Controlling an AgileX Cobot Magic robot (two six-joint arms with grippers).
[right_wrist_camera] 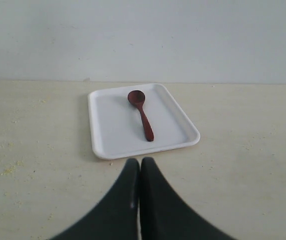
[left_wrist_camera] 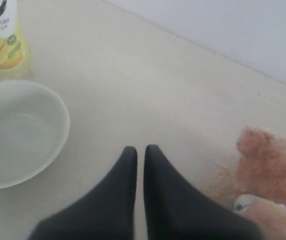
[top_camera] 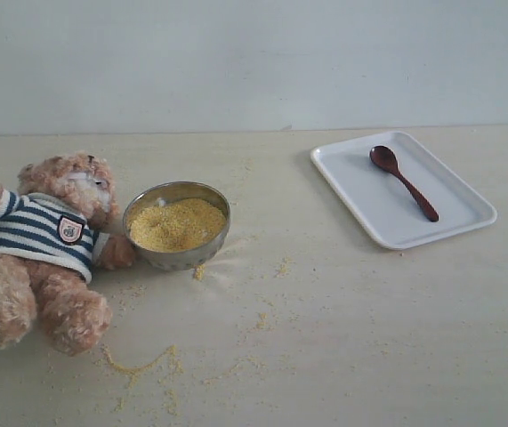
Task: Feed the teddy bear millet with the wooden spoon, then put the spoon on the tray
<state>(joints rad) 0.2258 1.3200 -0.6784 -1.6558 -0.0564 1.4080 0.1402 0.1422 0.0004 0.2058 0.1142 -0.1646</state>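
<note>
The teddy bear (top_camera: pixel 44 245) lies on its back at the left in its striped shirt, and part of it (left_wrist_camera: pixel 270 170) shows in the left wrist view. Beside it stands a steel bowl (top_camera: pixel 177 225) heaped with millet (top_camera: pixel 176 223). The wooden spoon (top_camera: pixel 402 181) lies on the white tray (top_camera: pixel 360 191) at the right; in the right wrist view the spoon (right_wrist_camera: pixel 141 114) rests on the tray (right_wrist_camera: pixel 112 125) just beyond my shut, empty right gripper (right_wrist_camera: pixel 140 162). My left gripper (left_wrist_camera: pixel 140 150) is shut and empty over bare table near the bear. Neither arm shows in the exterior view.
Loose millet grains (top_camera: pixel 147 365) are scattered over the table in front of the bowl and bear. In the left wrist view an empty white bowl (left_wrist_camera: pixel 17 132) and a yellow-labelled bottle (left_wrist_camera: pixel 2 40) stand to one side of the left gripper. A pale wall runs behind the table.
</note>
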